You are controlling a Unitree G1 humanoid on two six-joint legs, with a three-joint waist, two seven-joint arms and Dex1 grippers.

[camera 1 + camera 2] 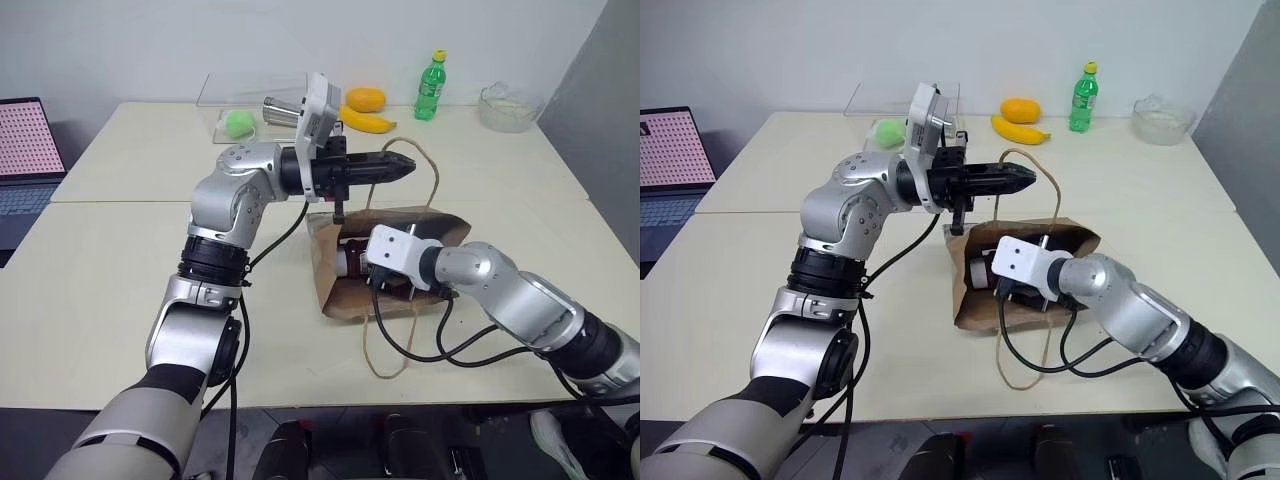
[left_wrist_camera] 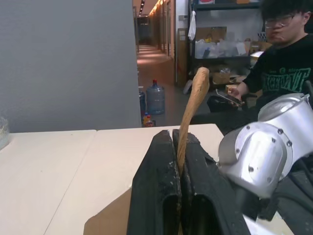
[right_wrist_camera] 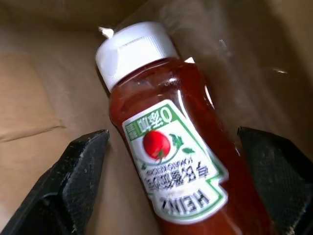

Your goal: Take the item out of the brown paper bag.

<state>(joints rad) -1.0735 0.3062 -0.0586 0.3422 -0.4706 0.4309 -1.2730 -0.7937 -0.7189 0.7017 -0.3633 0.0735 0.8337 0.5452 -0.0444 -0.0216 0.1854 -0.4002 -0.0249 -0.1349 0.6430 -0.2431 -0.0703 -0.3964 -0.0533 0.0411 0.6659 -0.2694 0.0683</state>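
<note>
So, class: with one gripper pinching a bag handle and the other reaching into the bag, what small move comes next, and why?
Probably close the right gripper: its open fingers flank the ketchup bottle inside the brown paper bag, whose handle the left gripper pinches.

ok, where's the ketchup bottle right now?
The ketchup bottle lies inside the brown paper bag at the table's near middle, between the right end effector's open fingers.

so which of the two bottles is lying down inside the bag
The red ketchup bottle with the white cap: it lies on its side inside the brown paper bag, between the right gripper's open fingers. The green bottle stands upright at the table's far edge.
</note>
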